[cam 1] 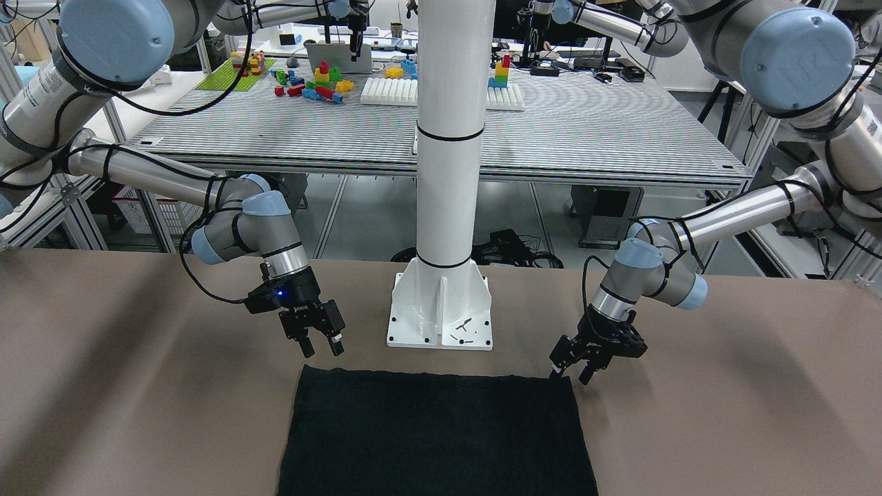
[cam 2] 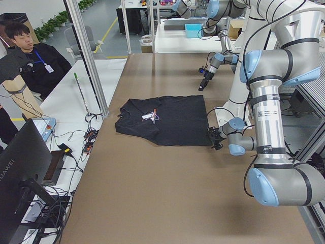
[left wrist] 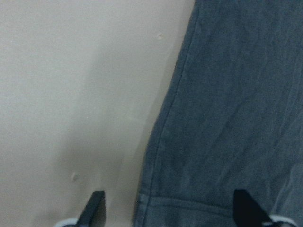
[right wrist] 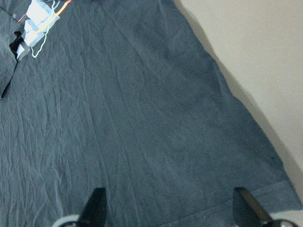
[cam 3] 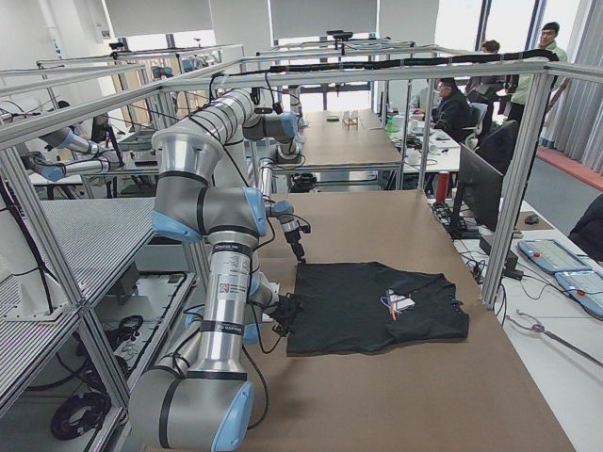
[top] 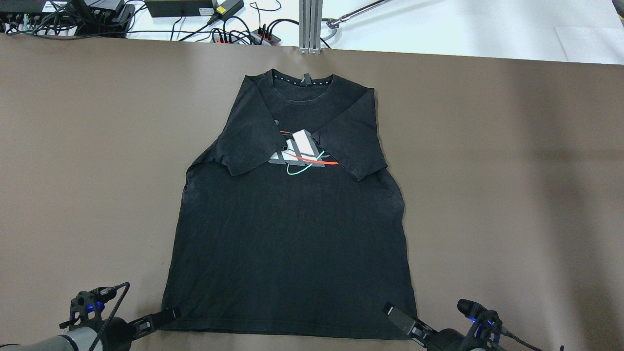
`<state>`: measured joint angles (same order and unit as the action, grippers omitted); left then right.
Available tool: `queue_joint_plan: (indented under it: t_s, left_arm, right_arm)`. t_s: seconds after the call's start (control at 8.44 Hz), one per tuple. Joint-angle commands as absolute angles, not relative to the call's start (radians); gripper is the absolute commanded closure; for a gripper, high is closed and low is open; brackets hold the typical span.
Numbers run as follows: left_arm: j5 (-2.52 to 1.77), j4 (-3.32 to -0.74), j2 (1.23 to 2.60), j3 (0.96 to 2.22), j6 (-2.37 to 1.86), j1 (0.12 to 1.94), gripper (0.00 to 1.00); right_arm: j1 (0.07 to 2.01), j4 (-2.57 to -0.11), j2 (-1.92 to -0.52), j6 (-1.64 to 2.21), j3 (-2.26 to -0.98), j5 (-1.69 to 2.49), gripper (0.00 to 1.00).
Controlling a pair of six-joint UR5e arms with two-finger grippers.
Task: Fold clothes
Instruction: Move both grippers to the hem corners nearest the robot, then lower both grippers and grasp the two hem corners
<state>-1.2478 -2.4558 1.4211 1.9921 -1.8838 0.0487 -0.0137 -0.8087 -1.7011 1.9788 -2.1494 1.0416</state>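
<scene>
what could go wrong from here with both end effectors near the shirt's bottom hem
1. The left end effector straddles the t-shirt's side edge, partly over bare table, so it might pinch only one layer or miss.
2. The right end effector looks higher than the left; uneven grabs could skew the fold.
3. The folded-in sleeves lie loose and may flop open when the hem lifts.

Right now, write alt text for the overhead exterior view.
A black T-shirt lies flat on a brown table, collar at the far end, both sleeves folded in over its chest print. The robot's left hand and right hand, both open, are at the hem's two near corners.
</scene>
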Motion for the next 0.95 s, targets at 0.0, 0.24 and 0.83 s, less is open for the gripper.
queue_joint_plan:
  t_s: [0.0,0.24,0.83]
  left_arm:
    - [-1.229,-2.454,1.425,1.991,-1.881,0.026,0.36]
    - [-1.226,-2.453,1.424,1.991,-1.868,-0.003,0.55]
    - [-1.229,-2.451,1.413,1.994,-1.867,-0.003,0.55]
  right_arm:
    - [-0.014,-0.81,-1.701,1.979,-2.149,1.042,0.06]
    - [-0.014,-0.808,-1.701,1.979,-2.146,1.042,0.06]
    - [-0.014,-0.808,-1.698,1.979,-2.132,1.043,0.06]
